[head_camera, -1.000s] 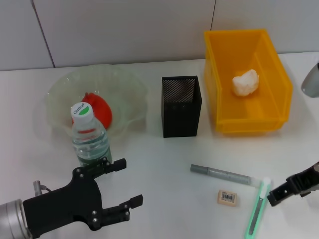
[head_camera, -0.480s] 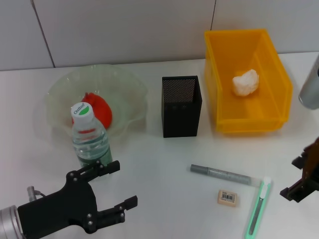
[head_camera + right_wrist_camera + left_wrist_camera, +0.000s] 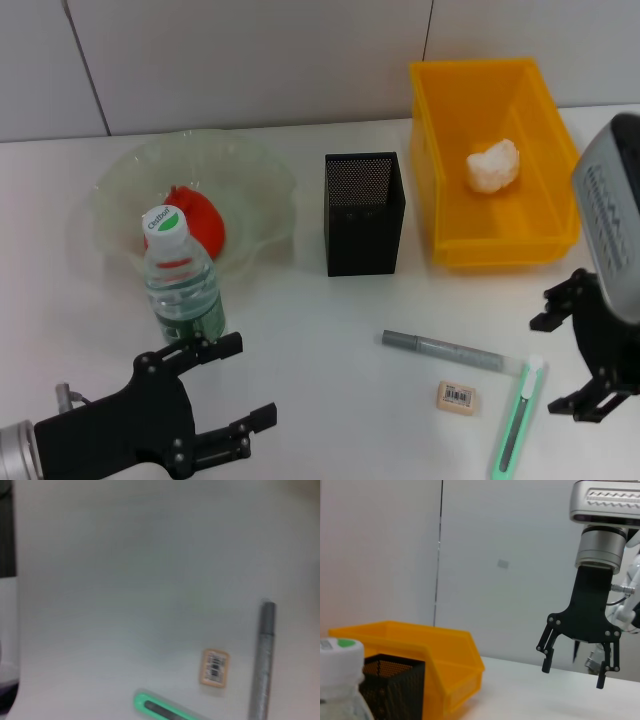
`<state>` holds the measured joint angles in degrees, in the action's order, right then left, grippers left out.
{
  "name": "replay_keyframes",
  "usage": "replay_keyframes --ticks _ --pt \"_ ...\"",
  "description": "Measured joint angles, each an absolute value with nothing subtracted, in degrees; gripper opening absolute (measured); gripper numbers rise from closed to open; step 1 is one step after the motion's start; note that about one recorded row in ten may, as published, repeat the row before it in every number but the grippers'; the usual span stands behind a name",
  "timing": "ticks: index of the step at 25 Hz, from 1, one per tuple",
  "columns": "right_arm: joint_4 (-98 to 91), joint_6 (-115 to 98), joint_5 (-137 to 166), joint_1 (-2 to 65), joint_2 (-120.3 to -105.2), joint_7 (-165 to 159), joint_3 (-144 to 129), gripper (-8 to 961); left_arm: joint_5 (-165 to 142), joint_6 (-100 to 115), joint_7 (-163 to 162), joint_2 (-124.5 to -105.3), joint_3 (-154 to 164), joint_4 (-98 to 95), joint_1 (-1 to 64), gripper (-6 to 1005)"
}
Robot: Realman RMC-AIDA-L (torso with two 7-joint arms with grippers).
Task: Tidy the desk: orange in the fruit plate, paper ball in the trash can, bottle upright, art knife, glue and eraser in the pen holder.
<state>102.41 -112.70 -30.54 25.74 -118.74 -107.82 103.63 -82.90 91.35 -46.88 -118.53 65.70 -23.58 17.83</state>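
Green and flat, the art knife [image 3: 518, 421] is lying on the desk [image 3: 330, 330] just beside the right gripper [image 3: 573, 362], whose jaws are hanging wide open and empty. Eraser [image 3: 455, 396] and glue [image 3: 447, 351] are lying near it (both apart). The left gripper [image 3: 238, 385] is spreading open, empty, just before the upright bottle [image 3: 180, 280].
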Motion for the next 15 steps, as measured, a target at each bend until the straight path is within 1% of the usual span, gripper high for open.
replay_keyframes --ticks 9,15 --pt "102.5 -113.1 -30.1 25.6 -118.92 -98.0 100.5 832 -83.1 91.7 -50.4 -118.38 66.6 -23.2 17.7 816" --pt "101.5 -114.3 -30.5 26.1 -118.4 -89.4 100.5 831 -83.1 92.0 -50.6 -118.46 66.5 -23.2 16.9 816"
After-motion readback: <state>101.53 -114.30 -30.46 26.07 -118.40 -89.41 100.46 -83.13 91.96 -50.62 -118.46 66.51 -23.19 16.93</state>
